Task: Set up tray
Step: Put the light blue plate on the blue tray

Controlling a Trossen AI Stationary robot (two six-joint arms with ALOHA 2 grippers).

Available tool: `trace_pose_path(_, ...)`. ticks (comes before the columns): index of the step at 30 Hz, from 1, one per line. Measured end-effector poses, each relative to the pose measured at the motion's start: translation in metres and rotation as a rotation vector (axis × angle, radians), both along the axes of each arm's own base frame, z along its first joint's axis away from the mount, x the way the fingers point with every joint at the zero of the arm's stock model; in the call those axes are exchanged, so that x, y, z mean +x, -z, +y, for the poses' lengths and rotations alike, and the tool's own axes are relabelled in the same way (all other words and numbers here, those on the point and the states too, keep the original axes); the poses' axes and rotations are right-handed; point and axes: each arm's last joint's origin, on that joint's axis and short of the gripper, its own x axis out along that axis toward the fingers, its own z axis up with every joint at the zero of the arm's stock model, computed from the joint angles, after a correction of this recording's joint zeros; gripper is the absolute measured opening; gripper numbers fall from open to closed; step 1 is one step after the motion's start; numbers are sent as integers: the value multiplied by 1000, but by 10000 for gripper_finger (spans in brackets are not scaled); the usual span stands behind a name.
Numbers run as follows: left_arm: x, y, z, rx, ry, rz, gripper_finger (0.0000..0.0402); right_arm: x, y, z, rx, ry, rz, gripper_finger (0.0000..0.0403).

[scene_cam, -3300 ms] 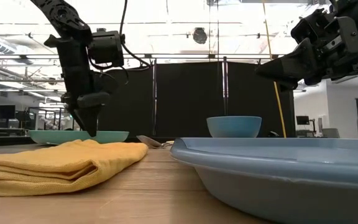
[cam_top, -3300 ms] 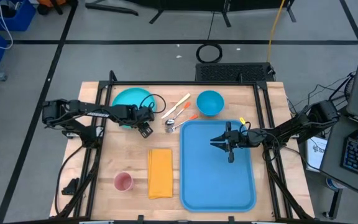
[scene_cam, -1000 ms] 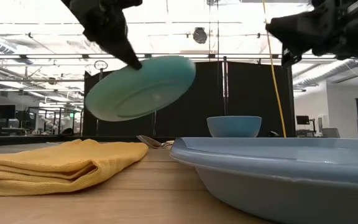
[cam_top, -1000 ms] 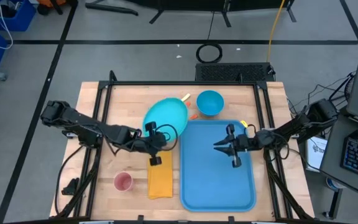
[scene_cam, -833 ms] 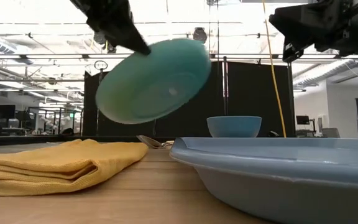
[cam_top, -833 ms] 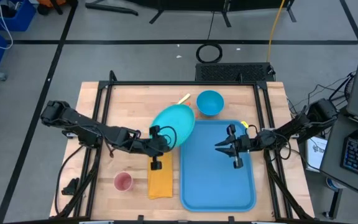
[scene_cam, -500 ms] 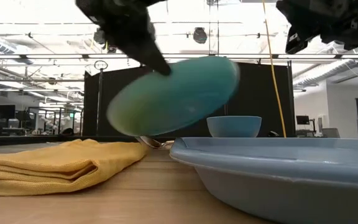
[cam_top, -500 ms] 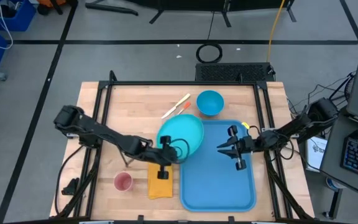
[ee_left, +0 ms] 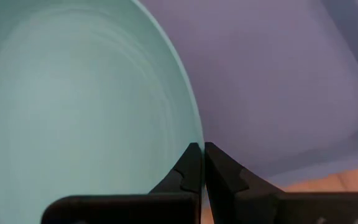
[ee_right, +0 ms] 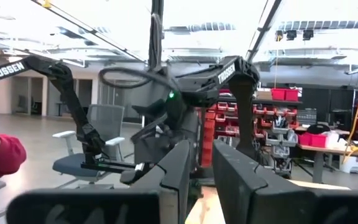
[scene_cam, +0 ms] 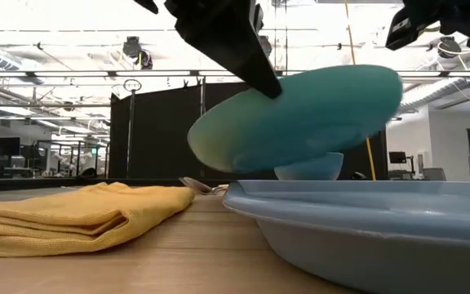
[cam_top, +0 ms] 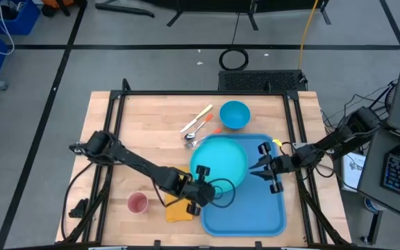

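The round turquoise plate (cam_top: 221, 158) hangs tilted over the left part of the big blue tray (cam_top: 245, 208), with my left gripper (cam_top: 201, 171) shut on its rim. The left wrist view shows the plate (ee_left: 86, 99) on one side of the fingers and the tray (ee_left: 278, 74) on the other. In the low view the plate (scene_cam: 300, 122) hovers just above the tray's rim (scene_cam: 365, 220). My right gripper (cam_top: 261, 167) hovers over the tray's right part, its fingers (ee_right: 173, 168) a narrow gap apart, holding nothing. My left gripper pinches the plate's rim (ee_left: 196, 138) between its two fingers, on the plate's near-left side. The fingers reach in from the table's left side. The plate is lifted clear of the tray and tilted, its right side higher (scene_cam: 390, 82).
A blue bowl (cam_top: 234, 114) stands behind the tray, with utensils (cam_top: 198, 126) left of it. The yellow napkin (cam_top: 176, 208) lies left of the tray, partly under my left arm, and a pink cup (cam_top: 138, 203) stands farther left.
My left gripper has carried the plate toward the table's right and near edges, from the bare wood to above the tray's left part; the plate is now lifted and tilted. My right gripper has drawn a little toward the right edge.
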Motion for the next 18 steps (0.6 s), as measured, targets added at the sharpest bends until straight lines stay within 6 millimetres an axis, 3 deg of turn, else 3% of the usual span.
trace_pose_path(18, 18, 17, -5, -23, 167, -52, 5, -1, -1, 1, -13, 0, 1, 59)
